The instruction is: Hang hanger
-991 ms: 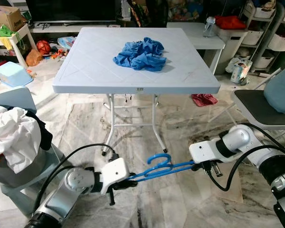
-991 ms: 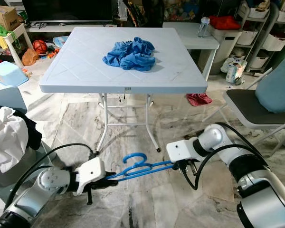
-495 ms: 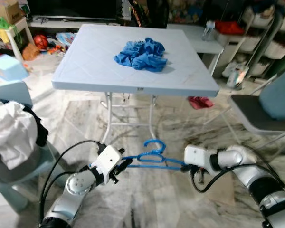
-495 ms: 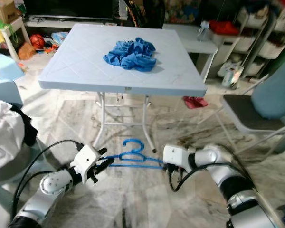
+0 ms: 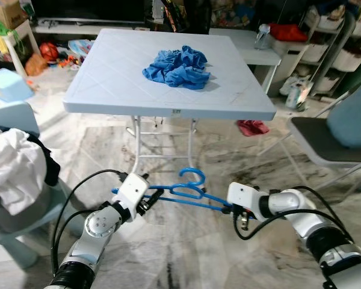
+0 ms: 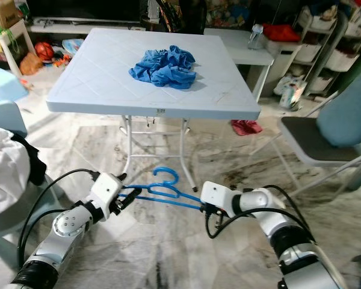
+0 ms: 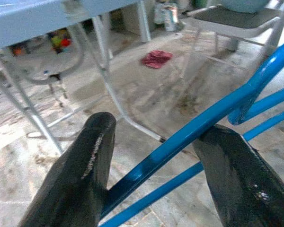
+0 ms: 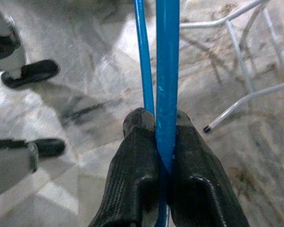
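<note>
While the right (image 5: 233, 211) gripper holds the hanger (image 5: 186, 191) and the left is open around it, marble floor (image 5: 186, 259) lies below.

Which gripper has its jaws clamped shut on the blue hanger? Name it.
The right gripper: its jaws are pressed tight on the blue hanger at one end. The left gripper has the other end between open jaws, with gaps visible.

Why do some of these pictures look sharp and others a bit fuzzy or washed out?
Left eye view: fairly sharp; the blue cloth on the table is crisp, the shelves behind soft. Left wrist view: the black fingers and hanger loom close and slightly soft, and the floor glares white at one edge. Right wrist view: the right pincer on the hanger is clear, the floor beyond pale and blurred.
</note>
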